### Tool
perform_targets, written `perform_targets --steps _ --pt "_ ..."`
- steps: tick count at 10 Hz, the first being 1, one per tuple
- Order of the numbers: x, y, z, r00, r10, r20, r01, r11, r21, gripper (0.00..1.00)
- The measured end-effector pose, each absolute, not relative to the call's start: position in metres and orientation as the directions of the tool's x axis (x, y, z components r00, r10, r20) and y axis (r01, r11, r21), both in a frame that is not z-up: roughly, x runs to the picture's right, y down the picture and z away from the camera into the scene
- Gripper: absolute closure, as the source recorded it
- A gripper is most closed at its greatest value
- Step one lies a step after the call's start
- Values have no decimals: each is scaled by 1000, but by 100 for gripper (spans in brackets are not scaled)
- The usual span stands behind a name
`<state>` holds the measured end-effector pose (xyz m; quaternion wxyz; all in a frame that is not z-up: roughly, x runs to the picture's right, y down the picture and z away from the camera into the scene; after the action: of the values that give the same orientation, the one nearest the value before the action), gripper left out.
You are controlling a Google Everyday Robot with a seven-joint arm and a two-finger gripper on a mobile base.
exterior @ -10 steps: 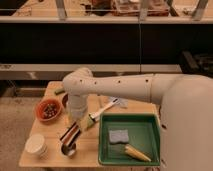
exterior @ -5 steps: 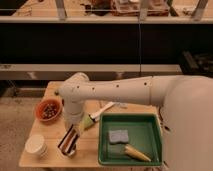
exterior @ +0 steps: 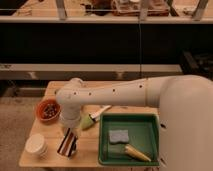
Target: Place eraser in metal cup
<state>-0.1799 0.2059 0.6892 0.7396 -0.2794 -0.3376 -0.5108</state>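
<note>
Since the earlier frames, my arm has moved only a little over the near-left of the table and the metal cup, then plainly visible near the table's front edge, is now hidden under the eraser. My gripper [exterior: 70, 134] hangs from the wrist just above the eraser [exterior: 67, 145]; it is still clamped on the block. The eraser stands tilted, stripes running lengthwise, held in the air in front of the metal cup [exterior: 65, 152], of which only a dark rim shows. I judge the tilt to follow from the way my gripper holds the block, as it moves along with the gripper and does not rest on the cup. Just left of the eraser sit the white stacked cups [exterior: 36, 145]; farther back on the left is the dark red bowl [exterior: 48, 110]. Right of my wrist lies the green-headed brush [exterior: 92, 119], its white handle pointing away to the right. Beyond it the green tray [exterior: 155, 150] holds the grey sponge [exterior: 119, 136] and a yellowish object [exterior: 136, 153]. All rest on the wooden table [exterior: 50, 90]. The task appears nearly done.
</note>
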Motion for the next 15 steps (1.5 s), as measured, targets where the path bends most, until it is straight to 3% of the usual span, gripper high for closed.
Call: perform_targets --steps 3,4,11,12,15 --pt "-183 211 691 241 -570 786 952 297 -77 99" --pt "-182 212 692 242 -568 786 952 294 -81 94" --pt "-190 216 684 211 -577 789 962 265 -63 25" --pt "-192 217 683 204 -577 790 964 257 -61 20" --pt "-194 220 681 188 -576 795 969 240 -55 20"
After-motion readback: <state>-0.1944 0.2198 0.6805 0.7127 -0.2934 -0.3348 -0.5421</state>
